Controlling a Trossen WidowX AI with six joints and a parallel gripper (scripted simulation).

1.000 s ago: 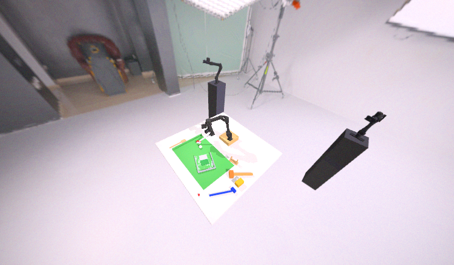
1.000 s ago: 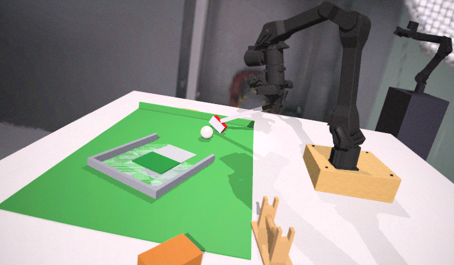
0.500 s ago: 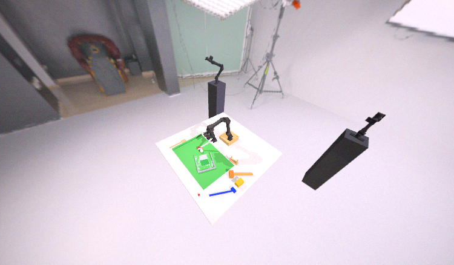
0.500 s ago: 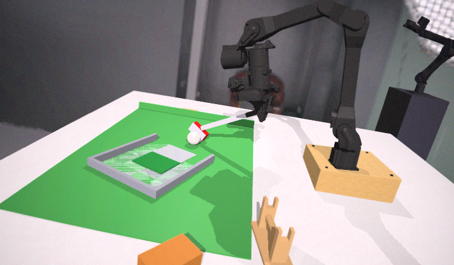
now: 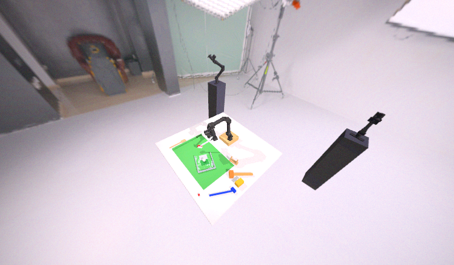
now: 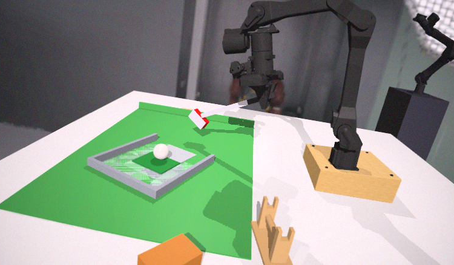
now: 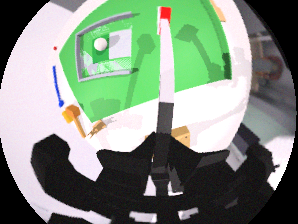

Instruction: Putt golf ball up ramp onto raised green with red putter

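Note:
My gripper (image 5: 212, 138) (image 6: 262, 101) (image 7: 158, 133) is shut on the dark grip of the red putter. The putter's red and white head (image 5: 200, 146) (image 6: 198, 119) (image 7: 164, 14) hangs just above the far part of the green mat (image 6: 57, 190), with its pale shaft slanting up to the fingers. The white golf ball (image 5: 203, 158) (image 6: 160, 151) (image 7: 100, 44) is at the dark green raised square (image 6: 161, 168) (image 7: 100, 58), near the edge where the pale ramp (image 6: 185, 153) (image 7: 121, 44) meets it. Whether it is rolling cannot be told.
Grey walls (image 6: 120, 174) stand around three sides of the raised area. A green rail (image 6: 163, 109) runs along the mat's far edge. A wooden cradle (image 5: 233, 161) (image 6: 282, 247), an orange mallet (image 5: 231, 173) (image 6: 172, 251), a yellow block (image 5: 239, 182) and a blue putter (image 5: 221, 192) lie beyond the mat's near edges.

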